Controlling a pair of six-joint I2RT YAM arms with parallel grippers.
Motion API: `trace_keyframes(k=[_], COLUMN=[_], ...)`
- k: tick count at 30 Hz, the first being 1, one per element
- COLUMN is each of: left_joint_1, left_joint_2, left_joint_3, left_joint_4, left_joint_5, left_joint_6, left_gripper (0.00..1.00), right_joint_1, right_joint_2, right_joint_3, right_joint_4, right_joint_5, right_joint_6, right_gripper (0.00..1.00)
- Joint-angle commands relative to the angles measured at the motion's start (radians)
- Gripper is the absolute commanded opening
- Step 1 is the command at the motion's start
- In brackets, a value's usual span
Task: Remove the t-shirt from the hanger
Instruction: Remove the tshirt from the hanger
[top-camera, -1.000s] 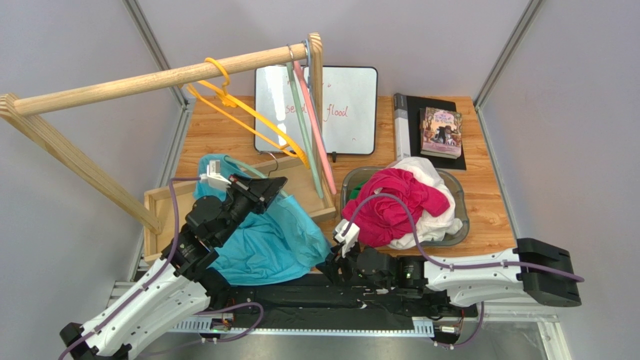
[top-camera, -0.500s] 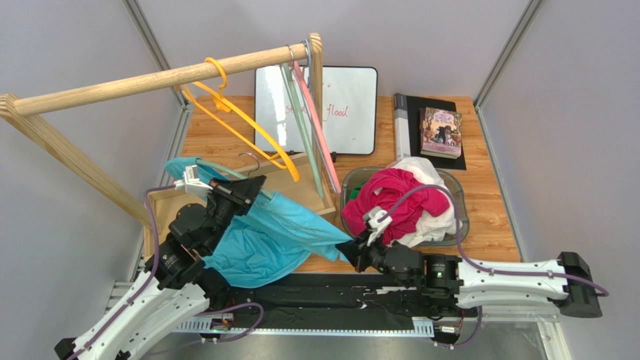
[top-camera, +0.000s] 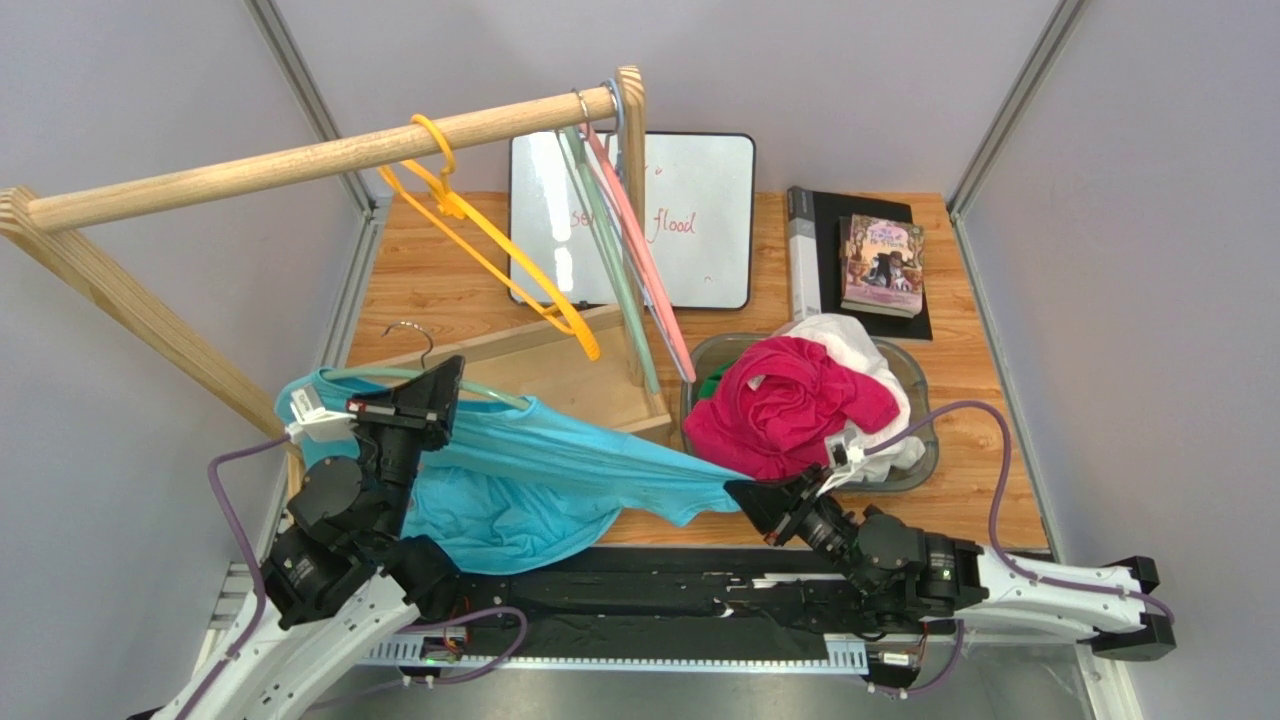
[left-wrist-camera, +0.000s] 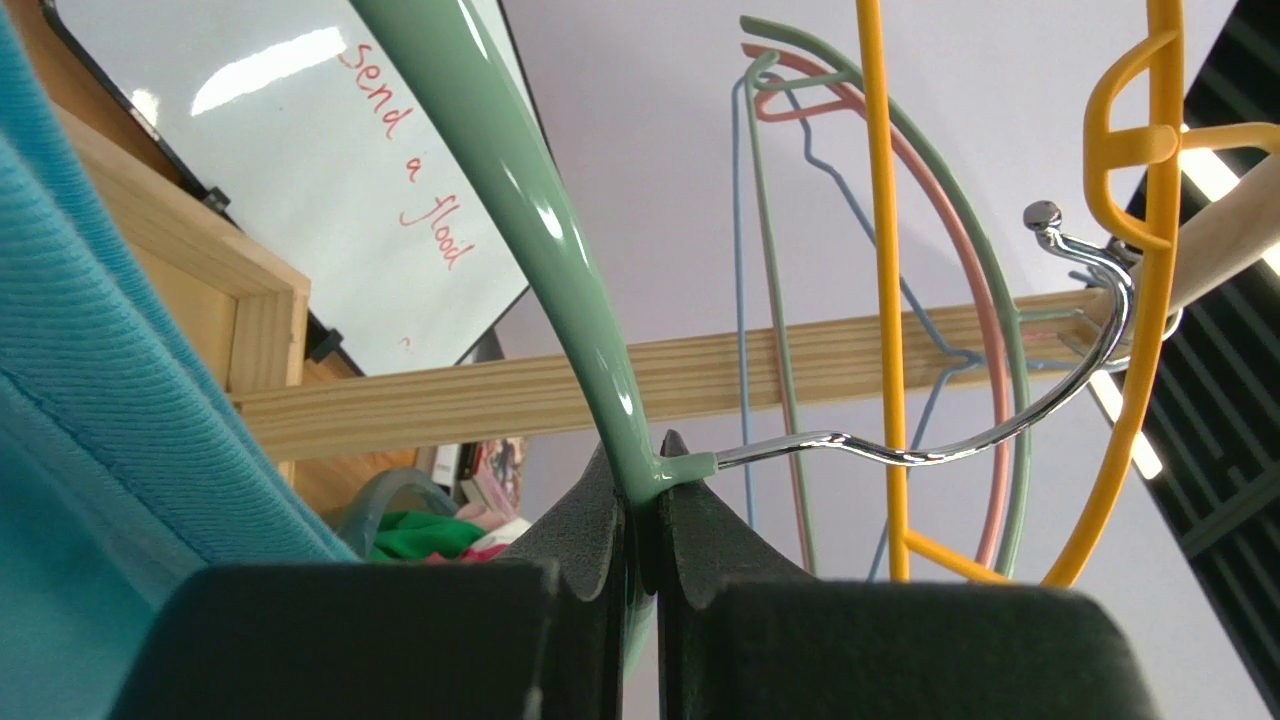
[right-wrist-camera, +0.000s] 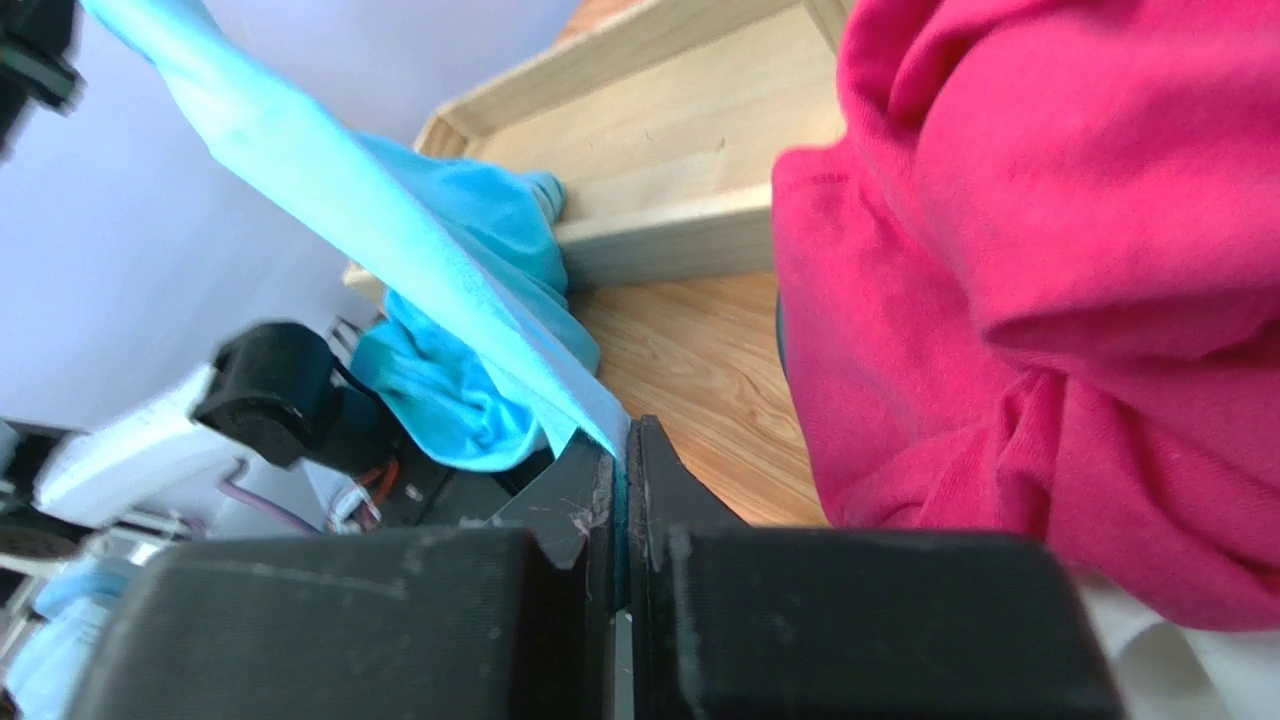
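The left gripper (left-wrist-camera: 646, 507) is pinched shut on the neck of the green hanger (left-wrist-camera: 519, 255), just where its metal hook (left-wrist-camera: 962, 435) comes out. From above, part of that hanger is buried inside the turquoise t-shirt (top-camera: 541, 465); parts of both arms and the hook show. The shirt is at the near left of the table, pulled taut rightward to the right gripper (right-wrist-camera: 621, 473), whose fingers are clamped on a thin edge of the cloth. The rest of the shirt bunches low at the near-left edge.

The whiteboard (left-wrist-camera: 316, 195) reads "send a flood" from the left wrist. From above, hanging hangers (top-camera: 624, 255) cross it and only "flood" is clear. The title on the book (top-camera: 882, 266) at the far right is too small to read. A pink garment (top-camera: 789, 405) hides much of the grey bin (top-camera: 920, 450).
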Motion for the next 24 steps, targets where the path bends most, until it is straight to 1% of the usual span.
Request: trace_keyframes(k=[1, 2, 3, 4, 5, 6, 7, 9, 10, 12, 13, 14, 15, 16, 17, 18, 19, 20, 22, 23, 24], left_joint_1=[0.015, 0.015, 0.015, 0.014, 0.015, 0.014, 0.015, 0.015, 0.015, 0.015, 0.015, 0.014, 0.015, 0.014, 0.015, 0.015, 0.015, 0.015, 0.015, 0.014, 0.015], left_joint_2=[-0.027, -0.021, -0.002, 0.007, 0.019, 0.025, 0.03, 0.048, 0.056, 0.073, 0.077, 0.084, 0.085, 0.084, 0.082, 0.081, 0.079, 0.084, 0.091, 0.105, 0.116], left_joint_3=[0.019, 0.026, 0.037, 0.049, 0.043, 0.034, 0.016, -0.001, -0.003, -0.001, 0.003, 0.006, 0.011, 0.019, 0.022, 0.022, 0.02, 0.02, 0.017, 0.017, 0.016], left_joint_4=[0.104, 0.107, 0.083, 0.073, 0.081, 0.12, 0.134, 0.183, 0.191, 0.205, 0.207, 0.207, 0.189, 0.175, 0.162, 0.155, 0.15, 0.151, 0.158, 0.179, 0.196], left_joint_5=[-0.1, -0.08, -0.044, -0.03, 0.003, 0.02, 0.036, 0.09, 0.105, 0.15, 0.164, 0.178, 0.182, 0.185, 0.196, 0.205, 0.214, 0.237, 0.262, 0.3, 0.319], left_joint_6=[0.028, 0.033, 0.007, -0.01, -0.018, -0.03, -0.042, -0.07, -0.078, -0.088, -0.085, -0.081, -0.078, -0.078, -0.076, -0.063, -0.058, -0.055, -0.044, -0.03, -0.02], left_gripper=[0.0, 0.0, 0.0, 0.0, 0.0, 0.0, 0.0, 0.0, 0.0, 0.0, 0.0, 0.0, 0.0, 0.0, 0.0, 0.0, 0.0, 0.0, 0.0, 0.0, 0.0], right_joint_1=[-0.002, -0.002, -0.001, -0.002, -0.004, -0.004, -0.006, -0.006, -0.006, -0.018, -0.027, -0.03, -0.029, -0.029, -0.029, -0.029, -0.029, -0.029, -0.03, -0.03, -0.03], right_joint_2=[0.069, 0.121, 0.231, 0.308, 0.38, 0.533, 0.609, 0.754, 0.861, 0.951, 1.009, 1.023, 1.027, 1.016, 0.966, 0.921, 0.878, 0.779, 0.694, 0.633, 0.616], right_joint_3=[-0.069, -0.067, -0.061, -0.043, -0.025, -0.005, 0.038, 0.077, 0.094, 0.124, 0.147, 0.207, 0.232, 0.247, 0.259, 0.259, 0.255, 0.252, 0.23, 0.226, 0.23], right_joint_4=[0.128, 0.161, 0.186, 0.254, 0.282, 0.307, 0.363, 0.416, 0.483, 0.557, 0.542, 0.513, 0.481, 0.424, 0.405, 0.389, 0.352, 0.336, 0.322, 0.324, 0.313], right_joint_5=[-0.044, -0.098, -0.12, -0.16, -0.177, -0.195, -0.238, -0.269, -0.295, -0.319, -0.336, -0.344, -0.353, -0.376, -0.385, -0.391, -0.399, -0.401, -0.399, -0.396, -0.395], right_joint_6=[-0.095, -0.1, -0.106, -0.101, -0.104, -0.101, -0.095, -0.083, -0.071, -0.06, -0.06, -0.084, -0.104, -0.121, -0.15, -0.164, -0.176, -0.198, -0.219, -0.225, -0.241], right_gripper=[0.0, 0.0, 0.0, 0.0, 0.0, 0.0, 0.0, 0.0, 0.0, 0.0, 0.0, 0.0, 0.07, 0.34, 0.45, 0.55, 0.8, 0.89, 1.0, 1.0, 1.0])
